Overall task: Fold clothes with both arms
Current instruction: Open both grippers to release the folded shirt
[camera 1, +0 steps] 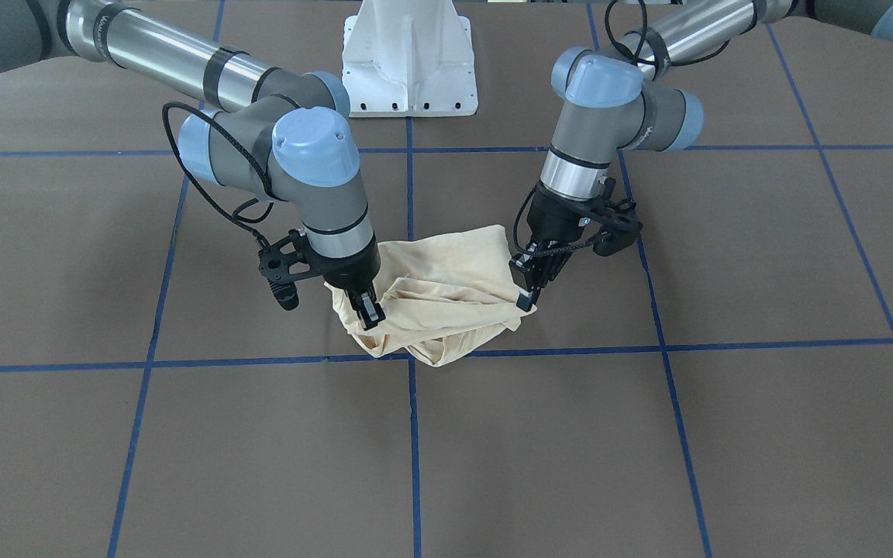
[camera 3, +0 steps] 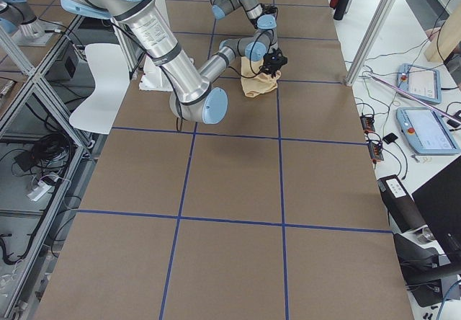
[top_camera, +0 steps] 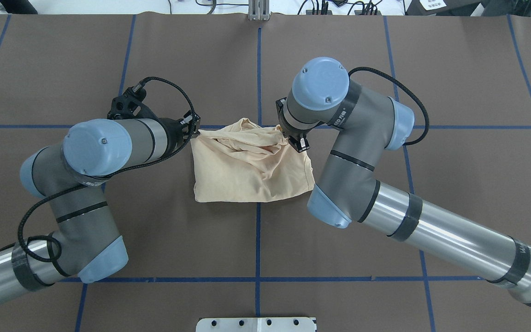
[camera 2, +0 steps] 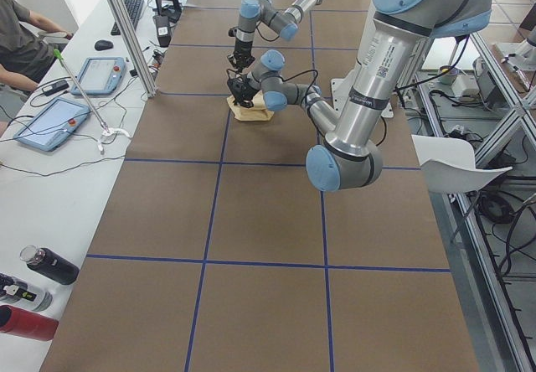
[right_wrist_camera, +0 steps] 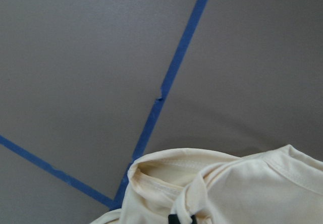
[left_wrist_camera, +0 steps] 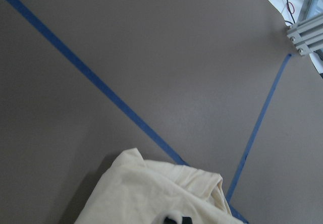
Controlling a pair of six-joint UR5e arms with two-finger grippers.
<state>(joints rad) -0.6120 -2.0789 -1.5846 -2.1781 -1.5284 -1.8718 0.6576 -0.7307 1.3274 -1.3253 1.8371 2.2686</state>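
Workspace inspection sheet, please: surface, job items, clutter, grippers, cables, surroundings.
Surface: brown table cover with blue tape grid, lying flat.
Job's things: cream shirt, bunched near the centre, only partly folded.
Clutter: bottles on the side bench, off the cover.
Grippers: left gripper and right gripper each pinch a shirt edge.
Cables: black wrist cables looped at both wrists.
Surroundings: seated operator, teach pendants.
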